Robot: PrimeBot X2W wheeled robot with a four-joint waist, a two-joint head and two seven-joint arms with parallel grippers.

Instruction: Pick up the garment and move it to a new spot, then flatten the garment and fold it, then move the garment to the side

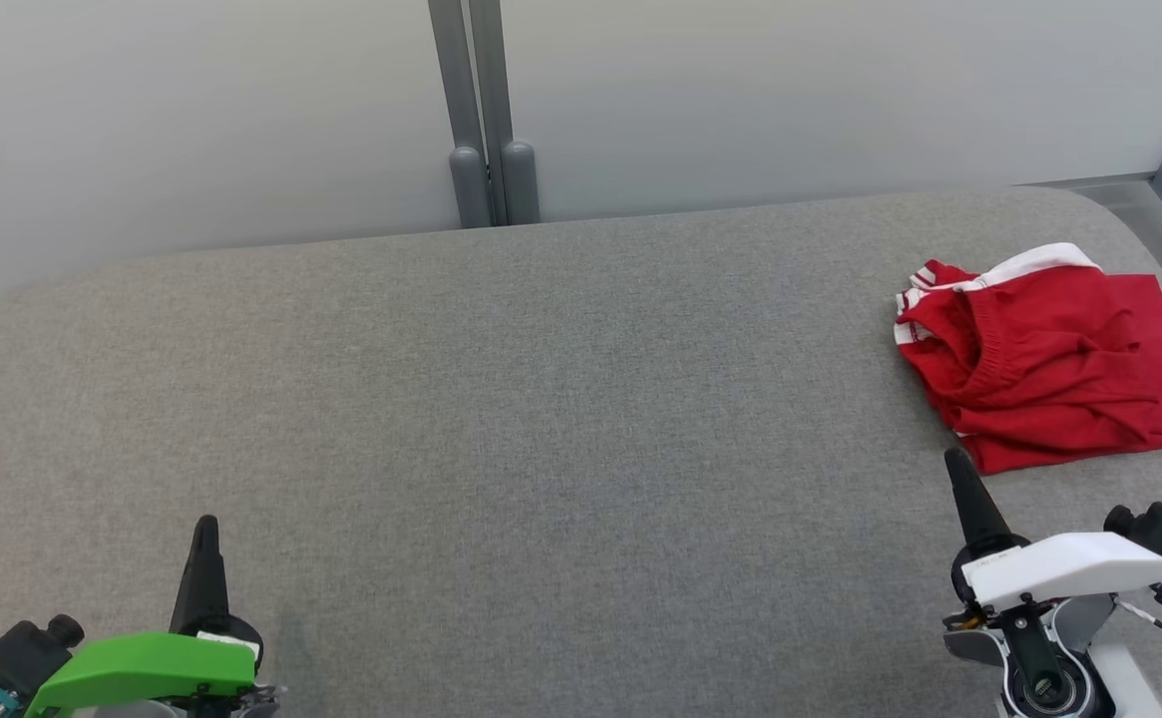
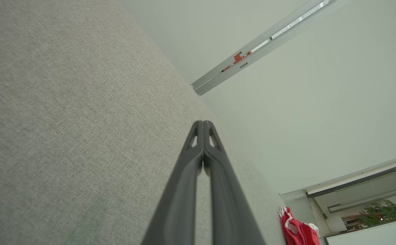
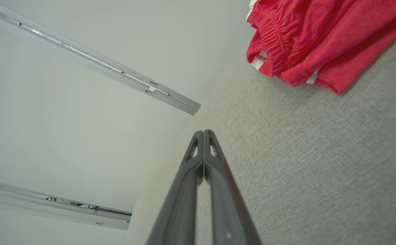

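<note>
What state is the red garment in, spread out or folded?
Folded, loosely: the garment lies in stacked, wrinkled layers on the table's right side, its waistband doubled over.

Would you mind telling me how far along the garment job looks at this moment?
Looks near the end, though I cannot be sure. Done, seemingly: the red shorts lie roughly folded at the right edge of the grey padded table. In hand: nothing; the left claw and right claw are shut, empty, clear of the cloth. Left: perhaps tidying the rumpled top layer.
</note>
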